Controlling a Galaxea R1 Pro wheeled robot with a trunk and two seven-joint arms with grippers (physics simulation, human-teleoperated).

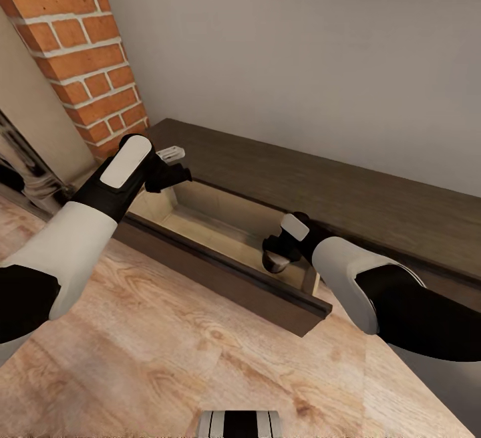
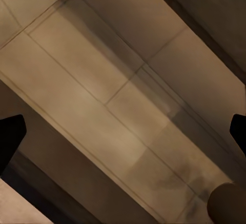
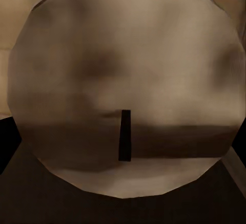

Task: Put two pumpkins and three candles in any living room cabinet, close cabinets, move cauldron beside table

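Hovering over the cabinet's [image 1: 347, 190] open drawer [image 1: 220, 231], the right gripper [image 1: 275, 259] held a candle [image 3: 125, 88] clenched in its jaws, the left gripper [image 1: 175, 164] hung released, so stowing and closing seemingly remained unfinished.

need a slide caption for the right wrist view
Close-up of a candle's round top and dark wick, held at the right gripper over the open cabinet drawer.

Dark-brown matt wood-grain cabinet [image 1: 321, 184], pale smooth wood inside its open drawer [image 1: 200, 221], light glossy plank floor [image 1: 167, 358], rough red brick pillar [image 1: 80, 43], smooth matt grey wall [image 1: 300, 57], waxy beige candle [image 3: 123, 85] with dark wick.
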